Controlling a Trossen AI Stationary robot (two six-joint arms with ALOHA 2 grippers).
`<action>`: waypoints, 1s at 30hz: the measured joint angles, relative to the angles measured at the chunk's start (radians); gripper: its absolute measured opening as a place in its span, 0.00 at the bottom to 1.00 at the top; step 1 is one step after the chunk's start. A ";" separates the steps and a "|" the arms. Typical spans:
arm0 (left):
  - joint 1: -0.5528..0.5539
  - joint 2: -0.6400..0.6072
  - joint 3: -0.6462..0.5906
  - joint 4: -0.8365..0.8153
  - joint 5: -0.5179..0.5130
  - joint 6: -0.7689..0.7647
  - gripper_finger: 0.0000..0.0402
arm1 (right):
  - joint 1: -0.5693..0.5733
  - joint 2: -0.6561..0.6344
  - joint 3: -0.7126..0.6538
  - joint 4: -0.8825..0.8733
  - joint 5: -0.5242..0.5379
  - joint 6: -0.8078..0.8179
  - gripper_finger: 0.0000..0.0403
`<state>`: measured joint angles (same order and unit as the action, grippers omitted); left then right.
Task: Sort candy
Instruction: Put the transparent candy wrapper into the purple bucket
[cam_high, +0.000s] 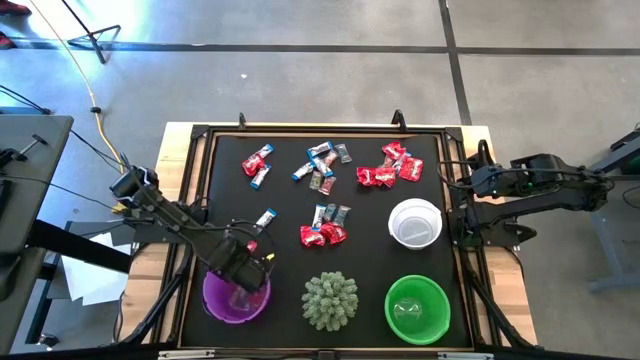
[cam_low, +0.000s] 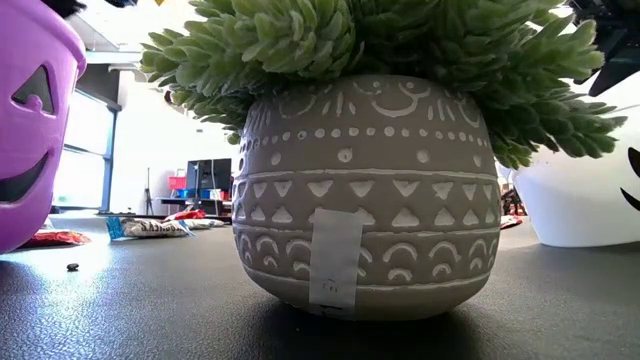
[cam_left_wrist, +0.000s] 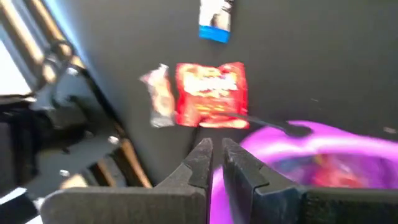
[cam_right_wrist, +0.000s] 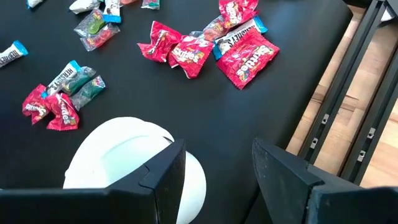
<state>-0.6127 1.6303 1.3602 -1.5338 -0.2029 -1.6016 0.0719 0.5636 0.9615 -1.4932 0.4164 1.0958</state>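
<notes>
Candy lies scattered over the black desk beyond the purple bowl, where the left gripper hovers. Low view shows the plant's patterned pot. Left wrist view: jaws nearly clenched, holding nothing visible. Right wrist view: right gripper part open beside the white bowl.

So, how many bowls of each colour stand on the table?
Purple bowl: 1
White bowl: 1
Green bowl: 1
Total: 3
</notes>
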 joint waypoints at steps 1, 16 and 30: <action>-0.011 -0.004 0.000 0.013 -0.001 -0.017 0.05 | 0.000 0.000 0.000 0.000 0.000 0.000 0.45; -0.166 -0.010 0.000 0.173 -0.048 -0.182 0.05 | 0.000 0.000 0.000 -0.004 0.002 0.017 0.45; -0.134 -0.126 -0.001 -0.037 -0.143 -0.175 0.05 | 0.000 0.000 0.000 -0.007 0.019 0.051 0.45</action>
<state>-0.7464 1.5044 1.3594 -1.5710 -0.3461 -1.7766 0.0719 0.5634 0.9615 -1.5004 0.4358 1.1466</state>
